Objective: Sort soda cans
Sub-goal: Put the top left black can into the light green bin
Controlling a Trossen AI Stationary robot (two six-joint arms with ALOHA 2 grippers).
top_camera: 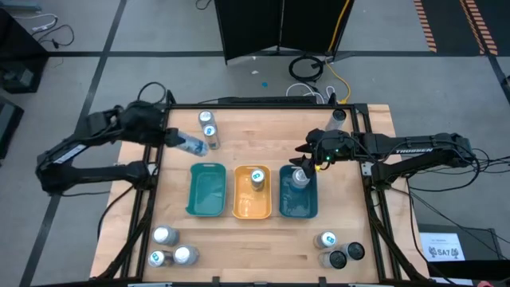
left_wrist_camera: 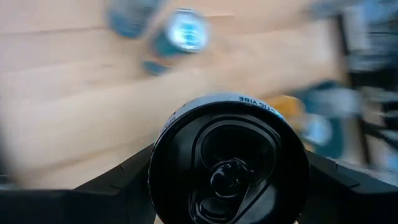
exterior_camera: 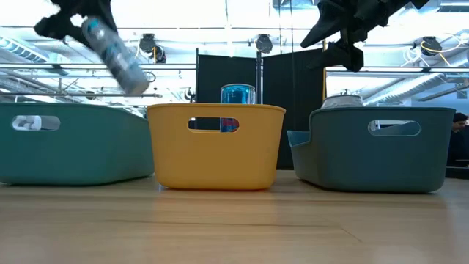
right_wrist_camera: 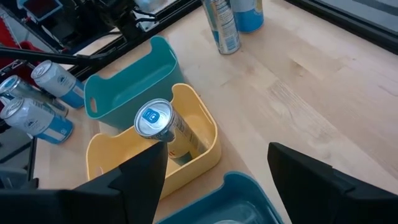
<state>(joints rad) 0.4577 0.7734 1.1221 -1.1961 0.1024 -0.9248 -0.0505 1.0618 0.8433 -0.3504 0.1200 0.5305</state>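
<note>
My left gripper [top_camera: 178, 141] is shut on a soda can [top_camera: 192, 145] with a pale blue wall, held up over the table's far left, beyond the teal tray [top_camera: 194, 191]. In the low view this can [exterior_camera: 114, 48] slants in the air. Two more cans [top_camera: 208, 126] stand upright on the table just beyond it. The yellow tray [top_camera: 239, 209] holds one upright can [top_camera: 256, 177], and the blue tray [top_camera: 311, 209] holds another [top_camera: 300, 178]. My right gripper [top_camera: 304, 162] hovers open above the blue tray with nothing between its fingers [right_wrist_camera: 146, 177]. My left gripper pinches the can's side wall [left_wrist_camera: 159, 163] near its top end between its two fingers [left_wrist_camera: 118, 182]. The can lies along the fingers, its dark top [left_wrist_camera: 229, 167] turned back toward the wrist. It slants down and away from the gripper, lifted clear of the table.
Three cans [top_camera: 169, 249] stand at the near left corner and three more [top_camera: 339, 250] at the near right. One can [top_camera: 339, 116] stands at the far right by the frame. The three trays sit side by side mid-table, with bare wood before and behind them.
</note>
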